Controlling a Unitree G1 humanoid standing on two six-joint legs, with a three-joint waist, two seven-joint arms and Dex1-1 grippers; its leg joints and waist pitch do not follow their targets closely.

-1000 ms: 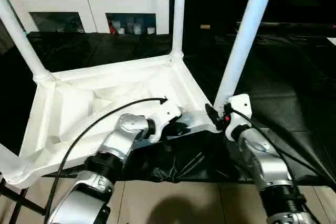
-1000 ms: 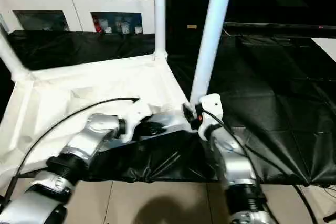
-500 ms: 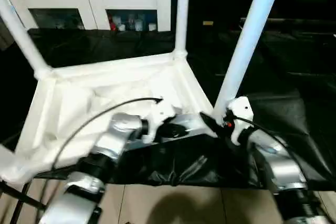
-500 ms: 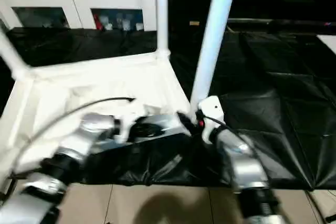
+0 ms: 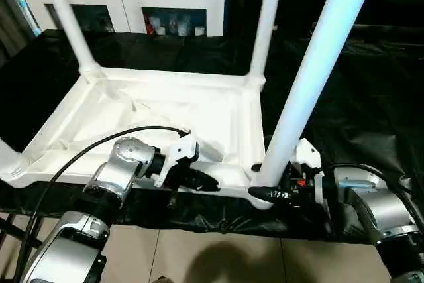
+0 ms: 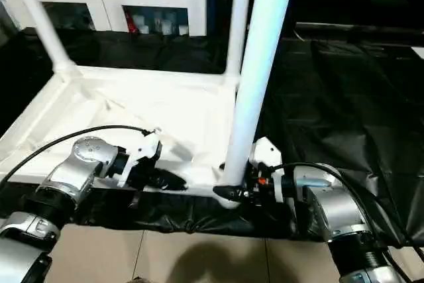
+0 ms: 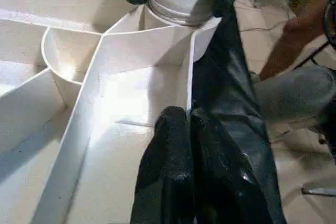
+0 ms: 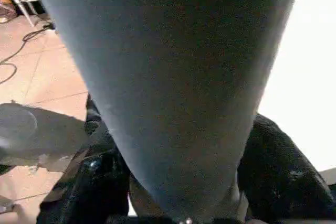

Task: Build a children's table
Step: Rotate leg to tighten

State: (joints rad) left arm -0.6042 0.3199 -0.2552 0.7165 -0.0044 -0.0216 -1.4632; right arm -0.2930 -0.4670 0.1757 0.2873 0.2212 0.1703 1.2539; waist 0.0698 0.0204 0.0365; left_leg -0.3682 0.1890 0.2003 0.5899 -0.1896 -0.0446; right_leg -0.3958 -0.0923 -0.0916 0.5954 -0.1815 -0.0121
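**Last leg seated at the near right corner**

The white plastic rectangular table top (image 5: 165,114) lies upside down, ribbed underside up, on a black sheet (image 5: 358,97) over the counter. Three long white tube legs stand in its corner sockets: far left (image 5: 66,21), far right (image 5: 265,24) and near right (image 5: 311,77). At the near left corner a white shape at the picture's edge may be the fourth, though I cannot be sure.

The right gripper (image 5: 268,193) has its black fingers (image 8: 89,192) spread around the base of the near right leg, holding it. The left gripper (image 5: 202,180) has its fingers (image 7: 173,171) pressed together on the near rim of the top, seemingly pinching the thin wall there.

By my judgement the legs are nearly all fitted; what remains is pressing this leg home and turning the table upright. A white cabinet with glass doors (image 5: 126,4) stands far behind.
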